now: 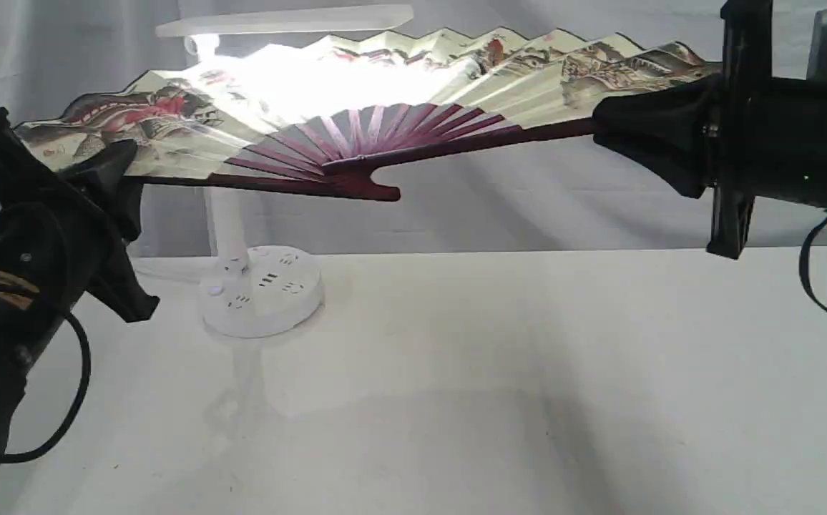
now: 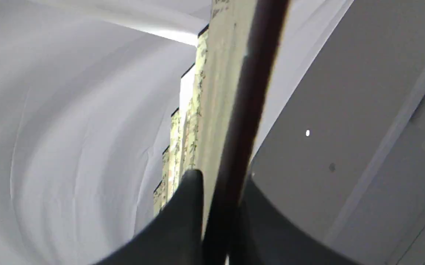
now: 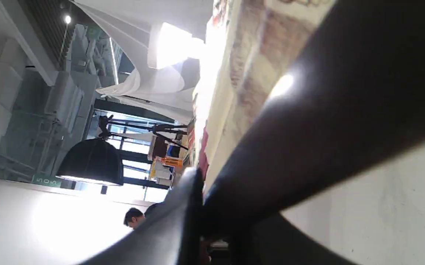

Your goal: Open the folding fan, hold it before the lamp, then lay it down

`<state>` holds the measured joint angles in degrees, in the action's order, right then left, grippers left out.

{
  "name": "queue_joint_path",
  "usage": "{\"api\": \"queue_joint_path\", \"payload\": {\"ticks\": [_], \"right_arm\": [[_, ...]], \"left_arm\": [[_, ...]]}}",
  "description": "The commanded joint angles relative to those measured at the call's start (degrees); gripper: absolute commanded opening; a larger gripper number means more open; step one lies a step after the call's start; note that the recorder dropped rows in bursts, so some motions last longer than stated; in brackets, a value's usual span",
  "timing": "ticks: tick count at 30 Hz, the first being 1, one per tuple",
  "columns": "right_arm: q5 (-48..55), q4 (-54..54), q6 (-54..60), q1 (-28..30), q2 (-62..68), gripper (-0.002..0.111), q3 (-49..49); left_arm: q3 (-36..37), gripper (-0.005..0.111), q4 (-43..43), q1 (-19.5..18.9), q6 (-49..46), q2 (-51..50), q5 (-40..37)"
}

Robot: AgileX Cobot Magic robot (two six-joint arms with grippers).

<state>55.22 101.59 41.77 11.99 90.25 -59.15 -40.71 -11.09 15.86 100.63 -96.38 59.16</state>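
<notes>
Obs.: Large paper folding fan with maroon wooden ribs and cream painted leaf (image 1: 385, 132) is spread wide and held in the air, well above the white table (image 1: 528, 372). It is in front of the white plastic desk lamp with slim stem and round socket base (image 1: 229, 229). The lamp's light glows through the leaf at about 11 o'clock from the pivot.

Grips: left gripper (image 1: 109, 179) holds the fan's 9 o'clock end and right gripper (image 1: 621, 132) the 3 o'clock end. In both wrist views the jaws are closed tight on an outer maroon guard stick, with leaf pinched alongside.

Status (judgement): opening is done and the hold before the lamp is in progress. Laying down is not yet done.

Risks:
- Spreading the arms further would strain the pivot or tear the pleats.
- One jaw letting go first would let the fan swing and fold.
- A straight descent could catch the left half on the lamp's stem or base. The gap between fan and lamp cannot be judged here.

Room: the table is bare from 3 to 6 o'clock of the lamp base. The far table edge meets the white cloth backdrop (image 1: 63, 43) behind the lamp. Best to bring the fan forward, away from the lamp, before lowering.
</notes>
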Motion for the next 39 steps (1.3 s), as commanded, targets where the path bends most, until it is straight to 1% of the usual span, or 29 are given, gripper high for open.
{"api": "queue_joint_path", "payload": {"ticks": [1, 5, 39], "right_arm": [[-4.8, -1.6, 2.9, 0.5, 0.0, 0.000, 0.4], [-6.3, -1.6, 2.9, 0.5, 0.0, 0.000, 0.4], [-6.4, -1.6, 2.9, 0.5, 0.0, 0.000, 0.4]], "left_arm": [[-0.6, 0.000, -10.4, -1.2, 3.9, 1.2, 3.5], [-0.6, 0.000, -10.7, -1.2, 3.9, 1.2, 3.2], [-0.6, 0.000, -10.8, -1.2, 3.9, 1.2, 3.2]]}}
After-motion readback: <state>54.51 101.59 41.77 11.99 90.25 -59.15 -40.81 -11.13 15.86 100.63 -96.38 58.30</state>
